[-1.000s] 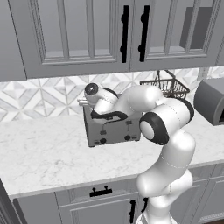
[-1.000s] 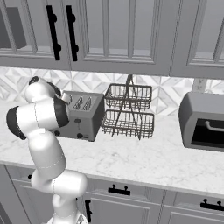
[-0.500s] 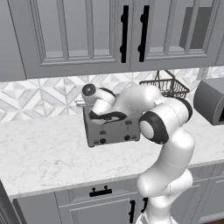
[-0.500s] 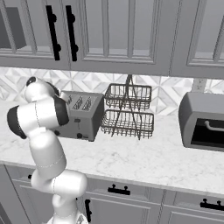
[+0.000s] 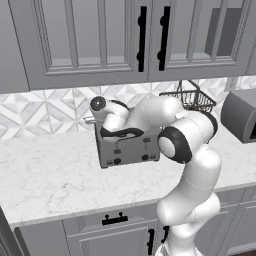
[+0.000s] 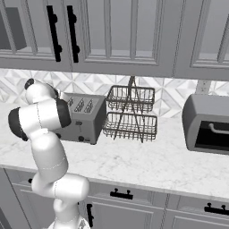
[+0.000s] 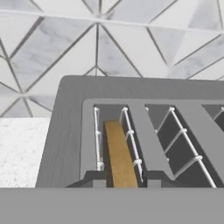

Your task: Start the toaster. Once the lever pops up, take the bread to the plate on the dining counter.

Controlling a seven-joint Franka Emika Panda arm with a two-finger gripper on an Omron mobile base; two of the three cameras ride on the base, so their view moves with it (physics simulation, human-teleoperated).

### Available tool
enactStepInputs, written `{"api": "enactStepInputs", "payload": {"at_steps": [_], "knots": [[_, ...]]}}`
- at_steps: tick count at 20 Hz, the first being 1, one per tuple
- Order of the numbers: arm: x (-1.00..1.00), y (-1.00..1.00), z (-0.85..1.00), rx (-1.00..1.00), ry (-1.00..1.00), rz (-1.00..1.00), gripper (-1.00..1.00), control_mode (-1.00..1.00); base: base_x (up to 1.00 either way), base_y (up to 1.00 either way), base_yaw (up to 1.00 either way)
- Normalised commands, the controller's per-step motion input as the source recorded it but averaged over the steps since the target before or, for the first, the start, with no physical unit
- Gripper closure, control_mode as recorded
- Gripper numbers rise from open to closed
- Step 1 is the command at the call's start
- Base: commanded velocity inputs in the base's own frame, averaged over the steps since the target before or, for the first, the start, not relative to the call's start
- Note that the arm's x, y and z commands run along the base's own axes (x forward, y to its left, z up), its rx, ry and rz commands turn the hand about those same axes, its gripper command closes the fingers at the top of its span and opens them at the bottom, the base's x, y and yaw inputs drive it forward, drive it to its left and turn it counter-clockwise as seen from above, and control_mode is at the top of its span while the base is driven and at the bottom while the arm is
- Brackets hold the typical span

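Note:
The grey four-slot toaster (image 5: pixel 131 150) (image 6: pixel 83 119) stands on the marble worktop against the tiled wall. My gripper (image 5: pixel 116 131) points down into its left end. In the hand view the tan bread (image 7: pixel 118 153) stands on edge in the toaster's (image 7: pixel 65 131) leftmost slot. The gripper (image 7: pixel 124 182) is open, with one dark fingertip (image 7: pixel 95 180) on each side of the slice's top edge. I cannot tell whether the tips touch it. The levers and knobs show on the toaster's front. The plate and the dining counter are out of view.
A two-tier wire basket rack (image 6: pixel 132 114) (image 5: pixel 193 98) stands just right of the toaster. Farther right sits a grey toaster oven (image 6: pixel 207 125) (image 5: pixel 243 117). Upper cabinets (image 5: pixel 100 40) hang above. Open marble worktop (image 5: pixel 50 175) lies left and in front of the toaster.
The hand has shifted slightly to the left over the toaster. The toaster, rack and oven have stayed put.

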Motion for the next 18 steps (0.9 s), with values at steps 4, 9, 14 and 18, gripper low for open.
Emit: {"api": "enactStepInputs", "payload": {"at_steps": [4,9,14,18], "knots": [[-0.12,0.0,0.0,0.01,0.0,0.04,1.0,-1.0,0.0,0.0,0.0],[-0.28,0.02,0.0,0.07,-0.02,0.0,1.0,-1.0,0.0,0.0,0.0],[0.0,0.2,0.19,0.04,-0.03,0.0,1.0,-1.0,0.0,0.0,0.0],[0.0,0.11,0.24,0.01,-0.06,0.0,1.0,-1.0,0.0,0.0,0.0]]}}
